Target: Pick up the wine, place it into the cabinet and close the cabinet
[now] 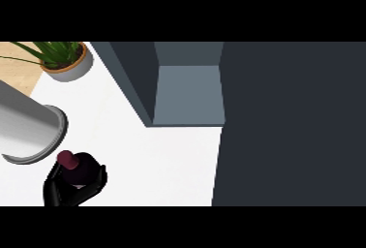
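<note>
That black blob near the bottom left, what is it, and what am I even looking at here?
It is a robot's black hand, seen from a camera at the robot's head looking steeply down onto a white counter. Its fingers curl round a dark red wine bottle, whose top pokes out above them. The grey cylinder coming in from the left is something I cannot identify. A potted plant stands at the back left. The dark grey box is the cabinet, standing open, its door filling the right side. No other hand shows.
</note>
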{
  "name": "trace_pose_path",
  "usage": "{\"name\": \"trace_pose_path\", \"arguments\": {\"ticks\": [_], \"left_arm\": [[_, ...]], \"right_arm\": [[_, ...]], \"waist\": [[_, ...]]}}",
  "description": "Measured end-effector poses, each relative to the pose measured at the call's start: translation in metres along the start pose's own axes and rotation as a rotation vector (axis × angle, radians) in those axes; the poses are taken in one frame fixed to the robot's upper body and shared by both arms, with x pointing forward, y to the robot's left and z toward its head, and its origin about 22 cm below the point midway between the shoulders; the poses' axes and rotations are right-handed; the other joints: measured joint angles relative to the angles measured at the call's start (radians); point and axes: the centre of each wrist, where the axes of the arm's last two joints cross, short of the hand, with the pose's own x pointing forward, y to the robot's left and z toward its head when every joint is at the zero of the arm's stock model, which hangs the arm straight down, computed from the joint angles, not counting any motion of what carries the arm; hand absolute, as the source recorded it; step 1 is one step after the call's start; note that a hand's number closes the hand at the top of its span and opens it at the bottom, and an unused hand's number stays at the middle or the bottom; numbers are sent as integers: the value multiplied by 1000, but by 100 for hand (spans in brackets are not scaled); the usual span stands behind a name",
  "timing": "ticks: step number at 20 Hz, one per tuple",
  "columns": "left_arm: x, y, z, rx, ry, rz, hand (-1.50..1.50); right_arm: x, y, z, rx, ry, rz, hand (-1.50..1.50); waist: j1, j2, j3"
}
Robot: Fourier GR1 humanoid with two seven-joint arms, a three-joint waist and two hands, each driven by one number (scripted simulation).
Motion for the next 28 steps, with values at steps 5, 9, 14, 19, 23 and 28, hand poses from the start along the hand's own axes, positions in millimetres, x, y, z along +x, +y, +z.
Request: {"name": "trace_pose_path", "arguments": {"ticks": [5, 9, 14, 19, 23, 28], "left_arm": [[8, -3, -21, -277, 29, 30, 150], [21, 1, -31, -401, -7, 36, 150], [41, -1, -45, -441, -96, 32, 150], [68, -19, -49, -497, -115, 119, 150], [95, -42, -50, -540, -98, 160, 150], [127, -74, -37, -582, -96, 160, 150]], "right_arm": [[-2, 3, 0, 19, -2, -7, -150], [-3, 1, 1, 8, -1, 0, -150], [-2, -4, 1, -6, 3, 15, -150], [-1, -4, 0, -6, 12, 4, -150], [-2, -4, 0, -6, 16, 2, -150], [-5, -1, 0, 2, 7, -12, -150]], "waist": [[-11, 0, -1], [-1, 0, -2], [4, 0, -2], [6, 0, -2], [6, -1, -1], [7, -1, -2]]}}
